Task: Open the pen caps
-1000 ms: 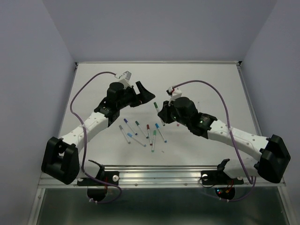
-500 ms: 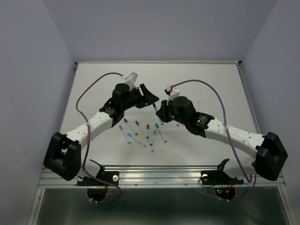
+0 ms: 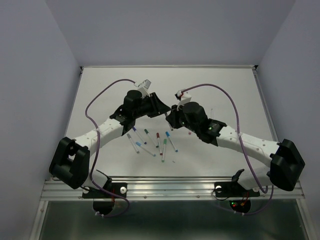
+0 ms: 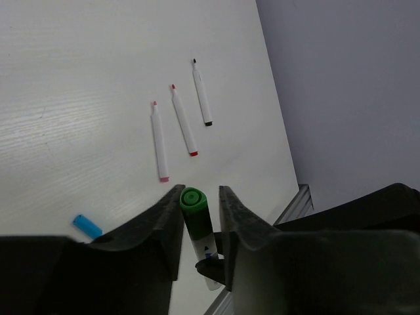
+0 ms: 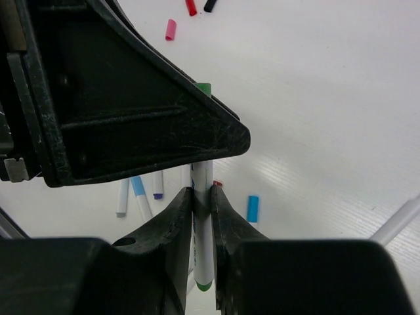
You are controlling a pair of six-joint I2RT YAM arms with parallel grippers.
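Right wrist: right tool (image 5: 201,192) clamps pen (image 5: 203,259); left tool (image 4: 200,189) straddles cap (image 4: 193,199), grip unclear.

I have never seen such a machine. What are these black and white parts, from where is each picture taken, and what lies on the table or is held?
You see two robot arms, a left arm and a right arm, bolted at the near edge of a white table. The wide picture comes from a fixed camera above and behind them. The other two come from a small camera on each wrist, so each shows its own black fingers at the bottom.

On the table lie thin white pens and some loose caps, for example a blue cap.

The right gripper is shut on a green pen and holds it above the table. The left gripper has its fingers on either side of that pen's green cap. Whether they pinch it, I cannot tell.
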